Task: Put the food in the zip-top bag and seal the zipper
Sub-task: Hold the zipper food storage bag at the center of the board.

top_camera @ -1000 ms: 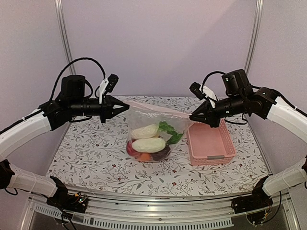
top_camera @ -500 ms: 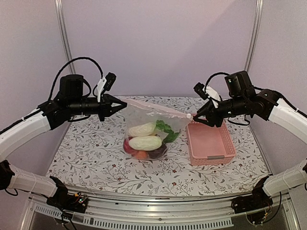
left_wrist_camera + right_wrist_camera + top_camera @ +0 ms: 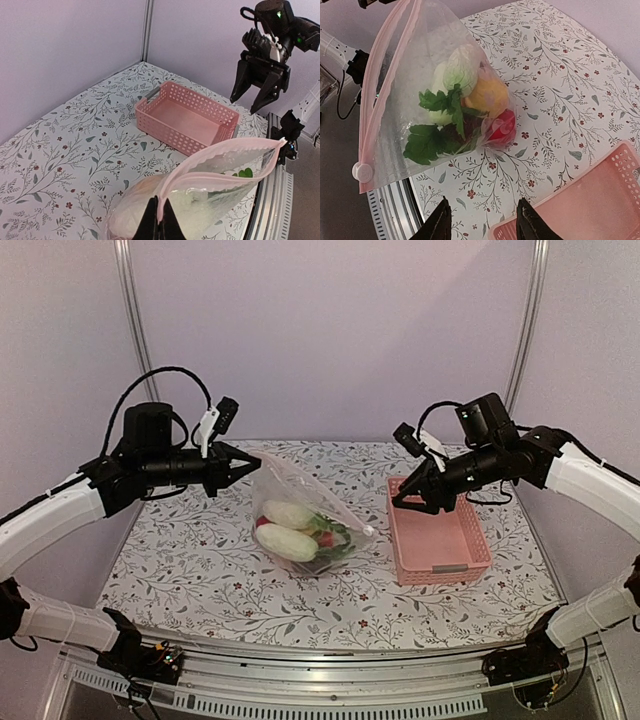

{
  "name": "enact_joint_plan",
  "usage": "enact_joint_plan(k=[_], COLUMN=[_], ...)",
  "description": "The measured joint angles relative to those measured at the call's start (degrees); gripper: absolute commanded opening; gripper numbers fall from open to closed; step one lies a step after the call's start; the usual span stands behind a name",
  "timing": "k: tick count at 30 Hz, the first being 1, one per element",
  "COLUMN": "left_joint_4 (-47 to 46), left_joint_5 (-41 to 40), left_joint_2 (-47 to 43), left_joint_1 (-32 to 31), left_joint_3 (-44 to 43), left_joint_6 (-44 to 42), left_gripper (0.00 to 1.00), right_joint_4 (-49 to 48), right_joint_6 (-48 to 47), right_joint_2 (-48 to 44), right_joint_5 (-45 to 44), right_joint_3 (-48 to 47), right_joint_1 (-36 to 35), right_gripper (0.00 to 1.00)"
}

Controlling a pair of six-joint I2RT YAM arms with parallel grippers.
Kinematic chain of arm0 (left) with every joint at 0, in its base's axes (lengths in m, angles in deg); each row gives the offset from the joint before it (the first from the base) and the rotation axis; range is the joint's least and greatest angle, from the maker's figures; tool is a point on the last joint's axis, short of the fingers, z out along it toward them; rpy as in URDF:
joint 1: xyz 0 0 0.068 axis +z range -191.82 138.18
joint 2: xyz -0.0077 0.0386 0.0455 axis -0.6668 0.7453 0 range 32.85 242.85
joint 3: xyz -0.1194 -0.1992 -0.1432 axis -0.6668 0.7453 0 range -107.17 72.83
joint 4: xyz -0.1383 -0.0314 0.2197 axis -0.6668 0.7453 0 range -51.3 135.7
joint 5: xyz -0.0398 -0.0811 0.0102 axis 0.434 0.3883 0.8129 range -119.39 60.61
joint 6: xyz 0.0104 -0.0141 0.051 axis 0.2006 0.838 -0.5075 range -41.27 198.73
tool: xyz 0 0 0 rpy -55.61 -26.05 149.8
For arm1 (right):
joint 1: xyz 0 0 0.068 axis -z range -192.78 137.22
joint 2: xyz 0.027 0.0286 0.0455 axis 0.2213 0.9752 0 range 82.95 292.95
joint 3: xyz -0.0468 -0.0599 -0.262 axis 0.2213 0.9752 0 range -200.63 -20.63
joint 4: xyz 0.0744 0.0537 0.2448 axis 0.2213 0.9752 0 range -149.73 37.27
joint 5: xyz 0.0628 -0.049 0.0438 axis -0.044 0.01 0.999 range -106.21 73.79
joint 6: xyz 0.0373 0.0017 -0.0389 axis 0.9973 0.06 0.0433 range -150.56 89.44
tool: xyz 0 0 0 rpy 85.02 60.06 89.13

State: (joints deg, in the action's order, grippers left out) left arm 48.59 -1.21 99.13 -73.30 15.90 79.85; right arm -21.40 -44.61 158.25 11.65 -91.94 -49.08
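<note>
The clear zip-top bag (image 3: 305, 510) hangs by one corner from my left gripper (image 3: 244, 458), its free end sagging to the table. My left gripper (image 3: 160, 222) is shut on the pinkish zipper (image 3: 215, 160) at that corner. The food (image 3: 290, 530) is inside: white oblong pieces, green leaves (image 3: 437, 125), a yellow one and a red one (image 3: 502, 125). The zipper (image 3: 382, 95) with its white slider (image 3: 362, 172) shows in the right wrist view. My right gripper (image 3: 402, 502) is open and empty, above the table beside the basket; it also shows in the right wrist view (image 3: 481, 220).
A pink lattice basket (image 3: 440, 535) stands to the right of the bag with nothing in it; it also shows in the left wrist view (image 3: 187, 120). The table (image 3: 180, 570) has a floral cloth. Its near edge has a metal rail (image 3: 330, 650).
My right gripper has let go of the bag's right corner and opened, moving down a little. The bag's free end has dropped and the bag has swung left and down.
</note>
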Motion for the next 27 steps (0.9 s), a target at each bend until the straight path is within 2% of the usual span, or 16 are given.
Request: enact_joint_plan(k=[5,6,13,18,23,25,27], left_joint_4=[-0.04,0.00,0.42,1.11,1.51,1.53,1.55], left_joint_5=[-1.14,-1.92,-2.84,-3.39,-3.43,-3.43,-3.50], left_joint_2=[0.00,0.00,-0.02,-0.02,-0.02,-0.02,-0.02], left_joint_1=[0.02,0.04,0.04,0.04,0.04,0.04,0.04], left_joint_3=[0.00,0.00,-0.02,-0.02,-0.02,-0.02,-0.02], left_joint_6=[1.64,2.54,3.41,3.45,3.45,3.45,3.45], left_gripper=[0.00,0.00,0.00,0.00,0.00,0.00,0.00], right_joint_4=[0.39,0.55,-0.57,-1.25,-2.32,-2.62,-3.32], right_joint_6=[1.86,2.86,4.90,5.22,5.79,5.81,5.90], right_joint_2=[1.75,-0.66,-3.58,-0.02,2.01,2.01,2.01], right_joint_5=[3.21,2.93,2.60,0.92,-1.81,-2.62,-3.28], right_joint_3=[0.76,2.93,4.50,3.98,3.87,3.30,2.54], right_joint_1=[-1.75,-5.31,-11.26,-15.17,-15.78,-15.78,-15.78], right_gripper=[0.46,0.48,0.50,0.43,0.35,0.36,0.40])
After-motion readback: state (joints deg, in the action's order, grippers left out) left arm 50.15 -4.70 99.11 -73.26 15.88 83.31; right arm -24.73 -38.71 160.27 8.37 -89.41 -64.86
